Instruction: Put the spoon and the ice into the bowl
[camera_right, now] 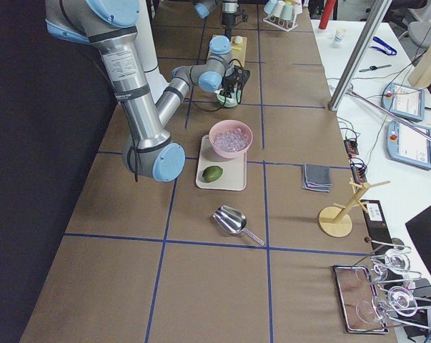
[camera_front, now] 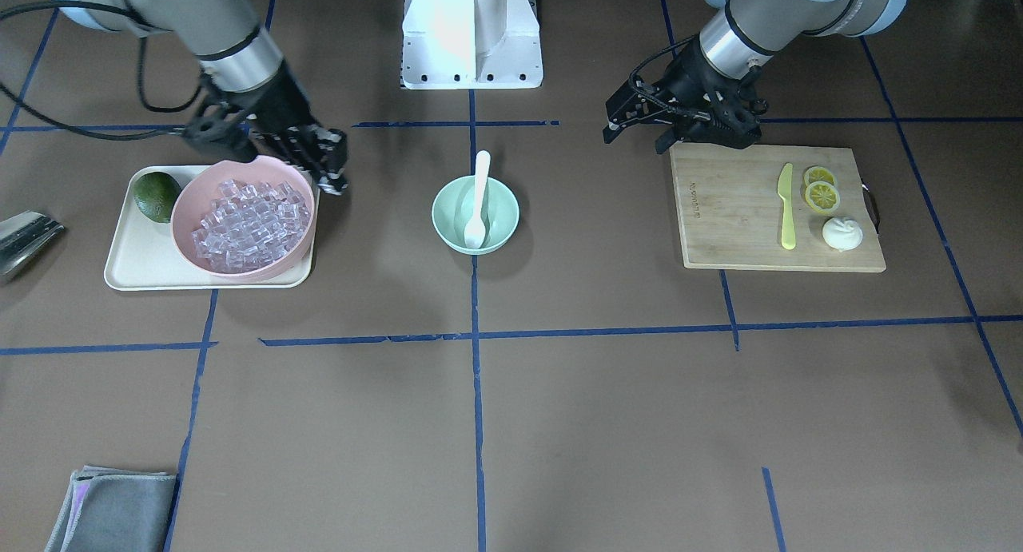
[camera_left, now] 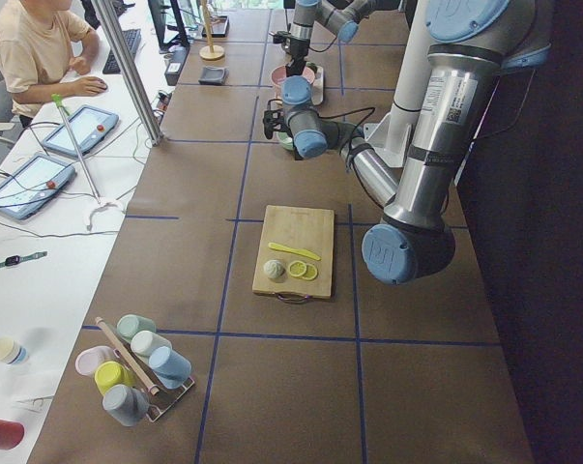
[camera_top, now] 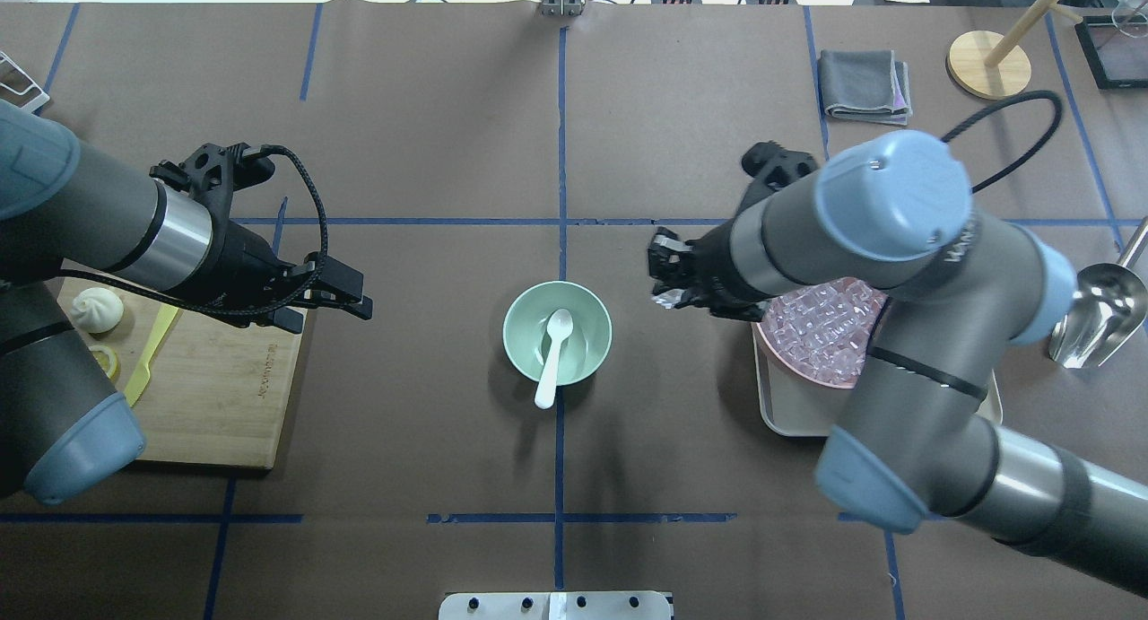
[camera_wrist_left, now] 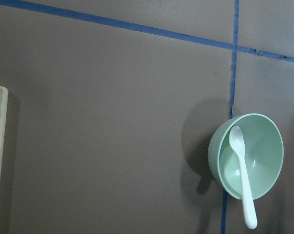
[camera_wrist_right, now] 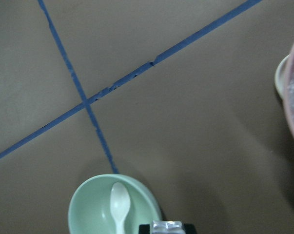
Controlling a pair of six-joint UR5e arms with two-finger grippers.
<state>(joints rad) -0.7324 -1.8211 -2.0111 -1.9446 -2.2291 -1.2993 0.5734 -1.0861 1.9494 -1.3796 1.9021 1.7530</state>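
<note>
The white spoon [camera_front: 479, 200] lies in the mint-green bowl [camera_front: 501, 206] at the table's middle, scoop down and handle over the rim; both show in the overhead view, spoon [camera_top: 552, 355] and bowl [camera_top: 525, 324]. The ice [camera_front: 248, 224] is heaped in a pink bowl [camera_front: 188, 208] on a cream tray [camera_front: 136, 256]. My right gripper [camera_top: 664, 283] hangs between the pink bowl and the green bowl, shut on one clear ice cube [camera_wrist_right: 168, 226]. My left gripper [camera_top: 354, 295] is open and empty over the edge of a cutting board [camera_top: 224, 387], left of the green bowl.
An avocado [camera_front: 156, 195] lies on the tray. The cutting board holds a yellow-green knife [camera_front: 787, 208], lemon slices [camera_front: 821, 191] and a white bun [camera_front: 841, 233]. A metal scoop [camera_top: 1099, 315] lies beyond the tray. A grey cloth [camera_top: 865, 83] lies at the far side.
</note>
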